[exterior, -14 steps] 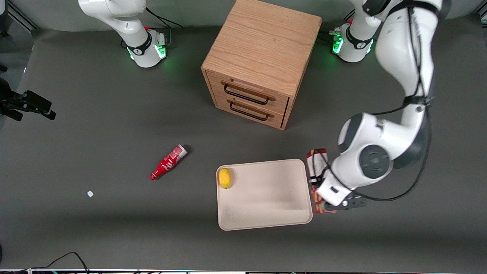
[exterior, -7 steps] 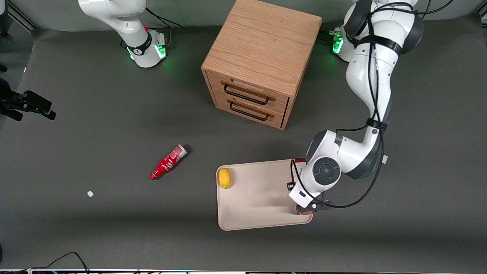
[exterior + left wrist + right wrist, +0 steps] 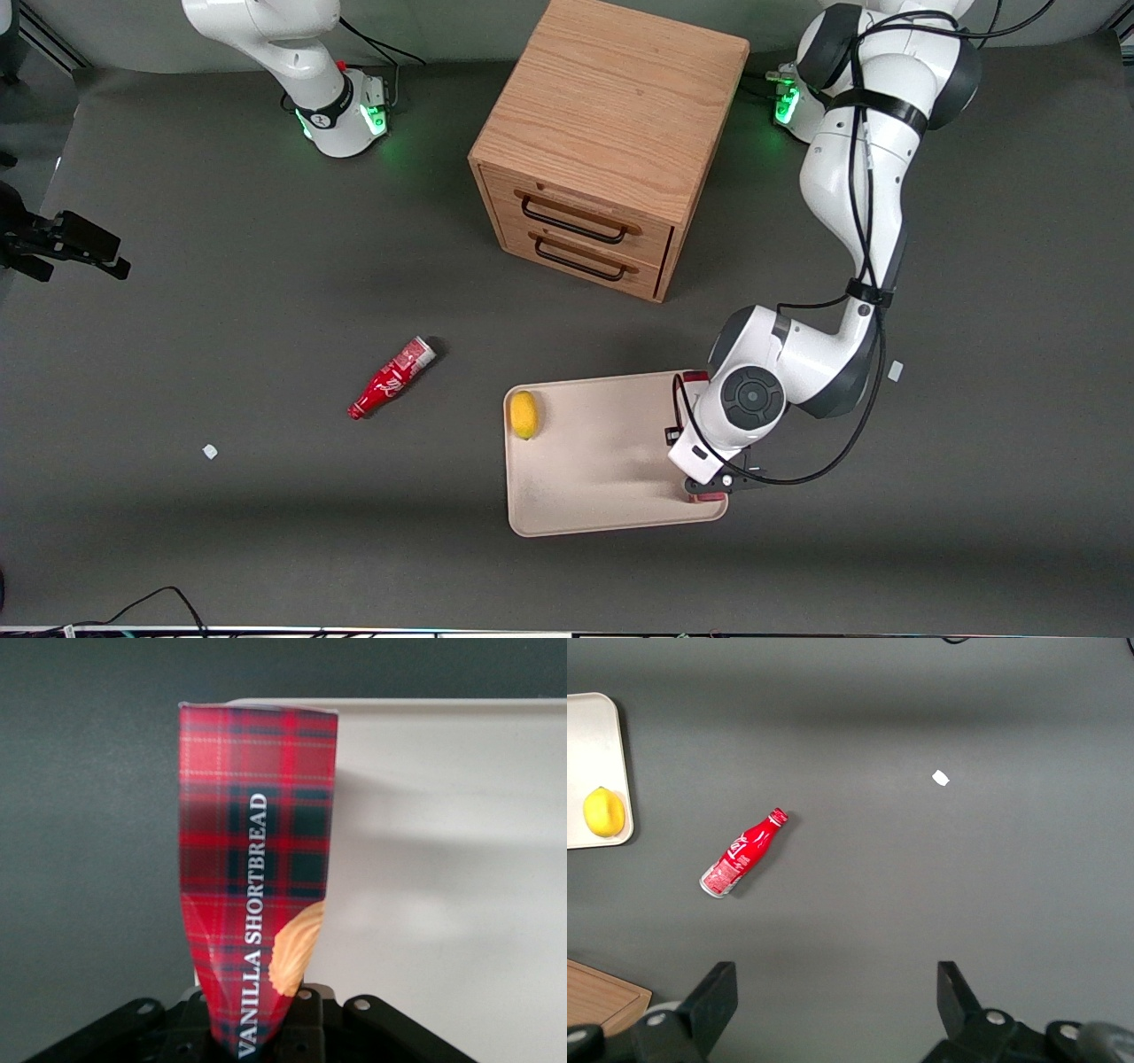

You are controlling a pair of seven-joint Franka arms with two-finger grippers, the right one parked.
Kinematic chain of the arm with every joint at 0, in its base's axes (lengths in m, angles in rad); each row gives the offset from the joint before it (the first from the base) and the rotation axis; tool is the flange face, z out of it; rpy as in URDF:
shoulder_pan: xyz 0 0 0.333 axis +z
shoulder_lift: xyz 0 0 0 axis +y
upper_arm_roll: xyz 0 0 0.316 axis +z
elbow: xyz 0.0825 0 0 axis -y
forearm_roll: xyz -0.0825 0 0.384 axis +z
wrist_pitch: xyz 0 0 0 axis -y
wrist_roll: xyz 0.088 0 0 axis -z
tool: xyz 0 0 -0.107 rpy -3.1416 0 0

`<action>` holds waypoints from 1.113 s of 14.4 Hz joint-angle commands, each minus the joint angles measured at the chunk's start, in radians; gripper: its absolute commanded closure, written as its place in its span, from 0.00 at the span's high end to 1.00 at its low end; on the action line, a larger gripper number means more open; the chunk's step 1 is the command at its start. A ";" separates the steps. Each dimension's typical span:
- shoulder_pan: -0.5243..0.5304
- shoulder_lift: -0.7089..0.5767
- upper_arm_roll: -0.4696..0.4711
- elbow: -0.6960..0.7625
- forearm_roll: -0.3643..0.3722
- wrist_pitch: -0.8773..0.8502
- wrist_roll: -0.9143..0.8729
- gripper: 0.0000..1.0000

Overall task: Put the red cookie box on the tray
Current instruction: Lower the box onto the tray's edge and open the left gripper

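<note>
Clearly the carrying step was nearly done: the gripper (image 3: 719, 483) hung over the tray (image 3: 602, 461) at its edge toward the working arm's end of the table, clamped on the red cookie box (image 3: 257, 886). Next, it likely needed lowering, perhaps farther inward, clear of the lemon (image 3: 524, 414), before letting go.

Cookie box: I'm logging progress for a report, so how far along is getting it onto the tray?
Done: the cookie box is picked up and carried to the tray's edge at the working arm's end. In hand: the hand is shut on the box, which hangs over that rim; whether it touches the tray is unclear. Left: set it down inside and let go. The lemon sits at the tray's other end.
</note>
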State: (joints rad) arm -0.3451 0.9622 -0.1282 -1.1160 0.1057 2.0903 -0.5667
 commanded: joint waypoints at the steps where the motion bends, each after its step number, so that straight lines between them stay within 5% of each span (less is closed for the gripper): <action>1: -0.018 0.009 0.016 0.011 0.017 0.014 -0.027 0.00; 2: -0.018 0.009 0.018 0.011 0.017 0.014 -0.027 0.00; 3: -0.018 0.009 0.018 0.010 0.023 0.014 -0.027 0.10; 4: -0.018 0.009 0.019 0.010 0.025 0.016 -0.027 0.38; 5: -0.017 0.007 0.019 0.010 0.025 0.016 -0.027 0.98; 9: -0.011 -0.061 0.016 -0.059 0.034 0.025 -0.025 1.00; 16: 0.124 -0.443 -0.017 -0.375 -0.043 0.062 -0.015 1.00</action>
State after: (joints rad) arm -0.2746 0.6926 -0.1211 -1.3089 0.0807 2.1476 -0.5709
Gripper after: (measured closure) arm 0.000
